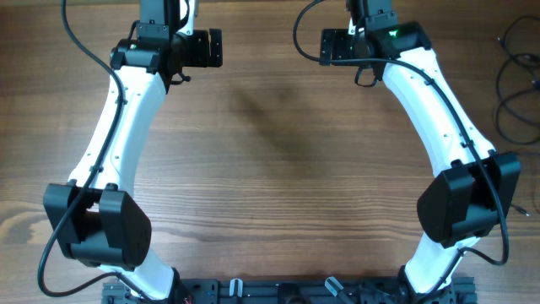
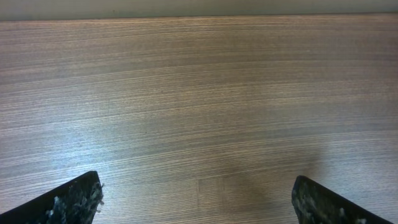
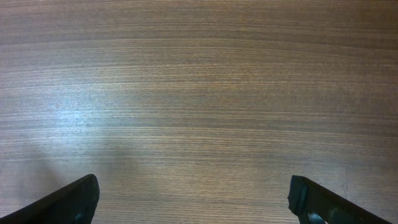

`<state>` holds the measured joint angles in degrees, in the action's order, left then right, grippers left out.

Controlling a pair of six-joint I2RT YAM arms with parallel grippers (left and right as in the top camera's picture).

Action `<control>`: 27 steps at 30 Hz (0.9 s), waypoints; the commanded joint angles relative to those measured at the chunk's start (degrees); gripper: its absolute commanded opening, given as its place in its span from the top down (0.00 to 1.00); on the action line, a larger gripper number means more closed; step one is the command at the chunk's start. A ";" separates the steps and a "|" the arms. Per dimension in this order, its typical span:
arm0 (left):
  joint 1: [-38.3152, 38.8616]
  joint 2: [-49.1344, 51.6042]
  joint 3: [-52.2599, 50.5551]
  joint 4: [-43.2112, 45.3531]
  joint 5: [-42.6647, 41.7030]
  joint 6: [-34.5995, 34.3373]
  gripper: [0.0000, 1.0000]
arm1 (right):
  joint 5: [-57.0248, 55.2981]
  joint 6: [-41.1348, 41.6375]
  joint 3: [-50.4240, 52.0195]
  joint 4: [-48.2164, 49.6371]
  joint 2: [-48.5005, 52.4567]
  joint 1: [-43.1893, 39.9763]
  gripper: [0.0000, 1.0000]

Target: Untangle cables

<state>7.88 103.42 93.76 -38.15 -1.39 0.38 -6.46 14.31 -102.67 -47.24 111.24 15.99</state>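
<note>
Overhead only: the cables (image 1: 500,97) are lying in loose black loops at the right edge of the wooden table (image 1: 270,152), close beside the right arm's elbow.
Wrist views: both are showing wood grain beyond the fingertips, the left also a grey strip past the table's edge.
Left gripper (image 2: 199,202): its jaws are standing spread wide, holding nothing.
Right gripper (image 3: 196,200): it is gaping too, with nothing between its fingers.
Green light (image 1: 392,34): it is glowing on the right wrist.
Cut off: the cables are running out of frame, and their plug ends are too small to make out.
</note>
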 commanded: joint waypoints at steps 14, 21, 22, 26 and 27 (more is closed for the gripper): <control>0.39 0.44 0.74 -0.33 -0.50 0.68 0.00 | 0.07 0.83 -0.04 0.28 0.52 0.13 0.00; 0.37 -2.16 -2.64 4.09 -0.24 -2.80 0.00 | 0.07 0.85 -0.04 0.28 0.52 0.13 0.00; 0.37 -3.43 -5.01 6.16 -0.26 -2.86 0.00 | 0.07 0.85 -0.04 0.28 0.52 0.13 0.00; 0.37 -9.11 -14.82 12.90 -0.26 -3.89 0.00 | 0.04 0.83 -0.04 0.28 0.52 0.13 0.00; 0.37 -10.82 -17.49 14.47 -0.24 -3.89 0.00 | 0.07 0.83 -0.04 0.28 0.52 0.13 0.00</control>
<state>7.88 98.98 83.96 -27.14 -1.39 -2.35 -6.46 14.31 -102.67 -47.20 111.24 15.99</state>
